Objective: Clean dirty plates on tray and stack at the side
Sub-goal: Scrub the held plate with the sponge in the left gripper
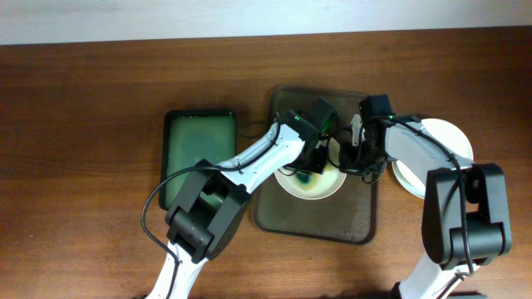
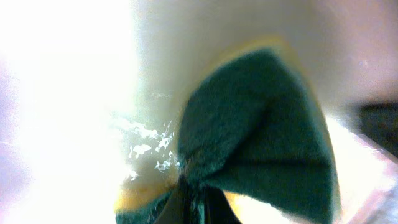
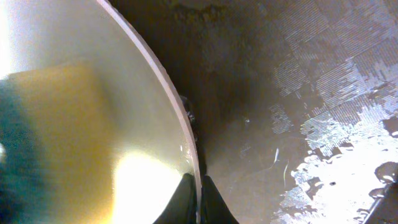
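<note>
Currently, one white plate (image 1: 320,191) sits on the brown tray (image 1: 357,218) at mid-worktop (image 1: 83,124). The left end effector (image 1: 314,166) is clamped on a green and yellow sponge (image 2: 261,137), which is pressed to the plate's wet face. The right end effector (image 3: 197,200) pinches the plate's right rim. The other plates (image 1: 440,139) lie stacked on the worktop right of the tray. A green tray (image 1: 198,149) lies to its left.

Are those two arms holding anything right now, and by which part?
Left tool pinches the green sponge by a bunched edge; right tool grips the white plate by its rim.
</note>
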Robot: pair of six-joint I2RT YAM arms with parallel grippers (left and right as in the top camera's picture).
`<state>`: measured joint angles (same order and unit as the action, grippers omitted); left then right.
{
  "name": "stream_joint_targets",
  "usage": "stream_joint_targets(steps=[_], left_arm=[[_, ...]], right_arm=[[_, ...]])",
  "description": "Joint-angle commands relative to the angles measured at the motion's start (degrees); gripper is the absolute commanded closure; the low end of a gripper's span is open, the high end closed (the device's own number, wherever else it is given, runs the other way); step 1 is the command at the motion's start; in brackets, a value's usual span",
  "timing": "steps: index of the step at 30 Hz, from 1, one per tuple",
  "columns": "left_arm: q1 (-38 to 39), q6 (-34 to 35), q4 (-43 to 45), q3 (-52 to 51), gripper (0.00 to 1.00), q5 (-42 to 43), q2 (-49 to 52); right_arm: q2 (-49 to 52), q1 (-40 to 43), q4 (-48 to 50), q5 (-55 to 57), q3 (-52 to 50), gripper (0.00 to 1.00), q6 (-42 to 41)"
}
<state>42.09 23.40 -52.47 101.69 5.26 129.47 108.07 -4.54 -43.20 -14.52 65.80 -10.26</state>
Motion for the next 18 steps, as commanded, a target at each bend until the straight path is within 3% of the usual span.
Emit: stream_joint_targets(steps=[1,4,10,14,18], left_arm=[[-2.5,-0.9,-5.2,2.0,1.0,-28.2,2.5],[-2.4,-0.9,-5.5,2.7,1.0,-29.0,2.5],[-2.6,-1.0,-10.7,10.0,1.0,-14.0,-3.4],[-7.5,-2.3,-23.0,11.6,1.0,-26.2,-11.2],[-17.6,0.0,-21.4,1.7,1.0,-27.7,-10.9]], right_arm=[[1.7,0.4,-0.5,4.0,-1.0,0.96,1.1],[1.7,0.4,-0.5,4.0,-1.0,0.96,1.0],[1.7,0.4,-1.0,4.0,-1.0,0.96,1.1],[1.7,0.4,-1.1,4.0,-1.0,0.96,1.1],[1.7,0.4,-1.1,4.0,-1.0,0.96,1.1]])
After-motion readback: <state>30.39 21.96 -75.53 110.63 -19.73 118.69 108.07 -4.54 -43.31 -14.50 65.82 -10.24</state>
